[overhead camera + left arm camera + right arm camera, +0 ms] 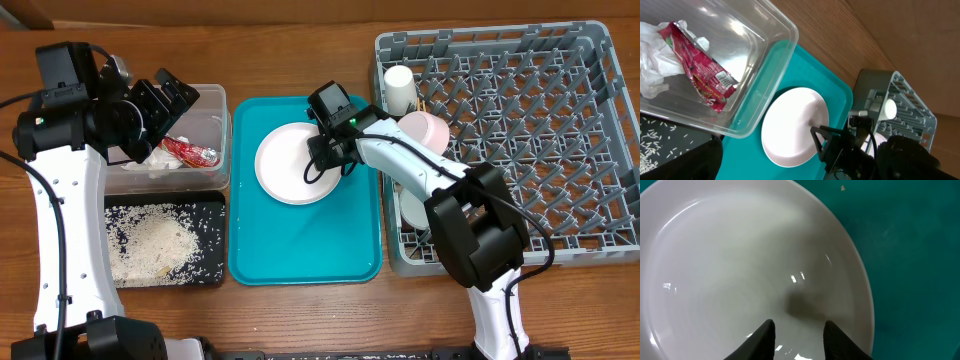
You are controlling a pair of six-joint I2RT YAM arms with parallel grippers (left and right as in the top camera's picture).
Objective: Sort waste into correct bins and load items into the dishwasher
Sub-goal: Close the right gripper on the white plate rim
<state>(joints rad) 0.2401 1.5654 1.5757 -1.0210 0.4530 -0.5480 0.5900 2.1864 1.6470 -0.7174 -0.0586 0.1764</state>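
When viewed from overhead, the left gripper hung above the clear tub, its jaws spread and holding nothing. Inside the tub lay the crumpled white napkin and the red-and-white wrapper, touching each other. Directly below the tub in that view sat the black tray, with loose rice grains scattered over its floor. Beside both bins lay the teal tray, bearing the round plate on its far half. The right gripper was poised over the plate's right portion. Its fingers stood slightly apart, bare plate showing between them and nothing pinched. Whether the tips touched the plate could not be told. At the far right stood the grey dish rack. A white cup occupied its far left corner, with a pale pink bowl just beside it.
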